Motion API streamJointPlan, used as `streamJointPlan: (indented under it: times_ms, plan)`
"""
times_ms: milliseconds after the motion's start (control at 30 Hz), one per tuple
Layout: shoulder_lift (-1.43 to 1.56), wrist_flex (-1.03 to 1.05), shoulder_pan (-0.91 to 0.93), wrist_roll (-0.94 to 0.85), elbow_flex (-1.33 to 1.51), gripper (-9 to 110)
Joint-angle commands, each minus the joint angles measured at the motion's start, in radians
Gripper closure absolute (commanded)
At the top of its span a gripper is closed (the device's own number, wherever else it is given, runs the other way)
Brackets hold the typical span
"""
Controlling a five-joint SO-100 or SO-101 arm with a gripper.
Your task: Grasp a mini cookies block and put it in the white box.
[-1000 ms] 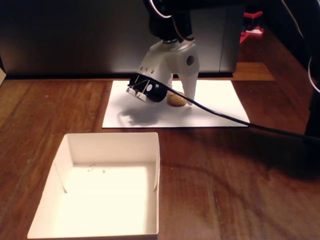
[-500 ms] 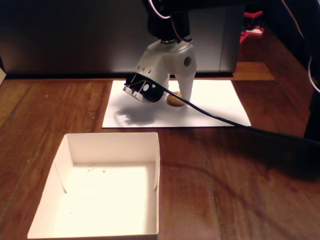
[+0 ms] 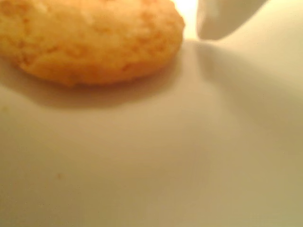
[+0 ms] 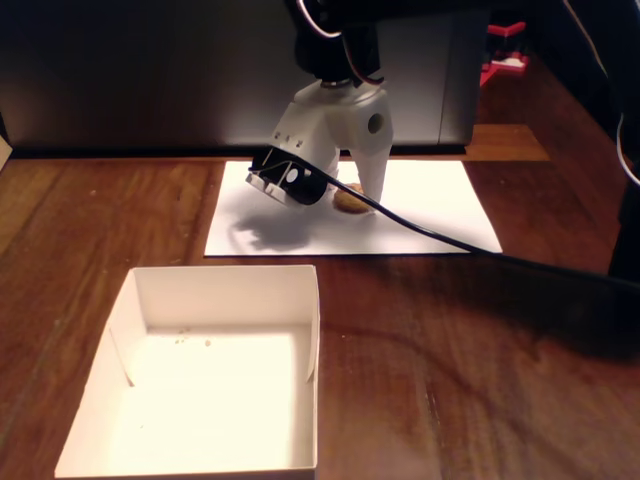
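Home desk: wooden table [image 4: 520, 380], dark monitor [image 4: 150, 70] behind.

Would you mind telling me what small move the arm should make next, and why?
Probably close the end effector on the cookie. It is down on the paper sheet, with the cookie between its fingers; in the wrist view a fingertip sits just beside the cookie's edge. The white box holds only crumbs.
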Motion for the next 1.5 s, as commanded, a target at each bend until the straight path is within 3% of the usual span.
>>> streamJointPlan:
  times_ms: [0,800,900,1467]
  plan:
    - [0.089,-0.032,-0.011,-0.018,-0.028,69]
    - [0.107,-0.018,-0.008,0.034,-0.002,73]
    - [0.114,-0.018,-0.005,0.035,-0.003,79]
    - [0.147,-0.012,-0.003,0.032,-0.005,87]
